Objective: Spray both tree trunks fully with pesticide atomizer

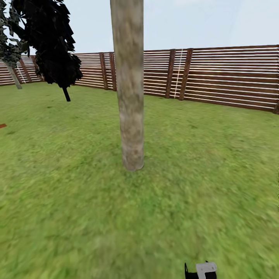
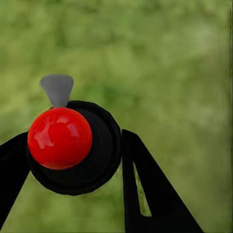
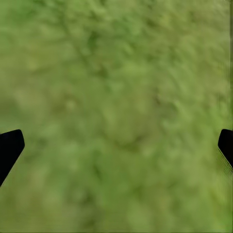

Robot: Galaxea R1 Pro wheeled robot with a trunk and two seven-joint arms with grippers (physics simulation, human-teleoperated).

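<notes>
In the left wrist view the pesticide atomizer [image 2: 92, 160], a round black bottle with a red ball and a grey nozzle on top, sits between my left gripper's [image 2: 73, 138] black fingers [image 2: 145, 194], which are shut on it above blurry grass. My right gripper [image 3: 116, 145] is open over the floor [image 3: 116, 87] with nothing between its fingers. In the head view one tree trunk [image 1: 130, 85], thick and pale mottled, rises straight ahead from the lawn. A second tree [image 1: 9, 46] stands far back at the left by the fence.
A black-leaved tree [image 1: 54, 42] with a thin trunk stands back left. A brown slatted fence [image 1: 224, 77] closes the lawn [image 1: 69, 186] behind. A black shape with a pale patch [image 1: 201, 270] pokes in at the head view's bottom edge; it is my right gripper.
</notes>
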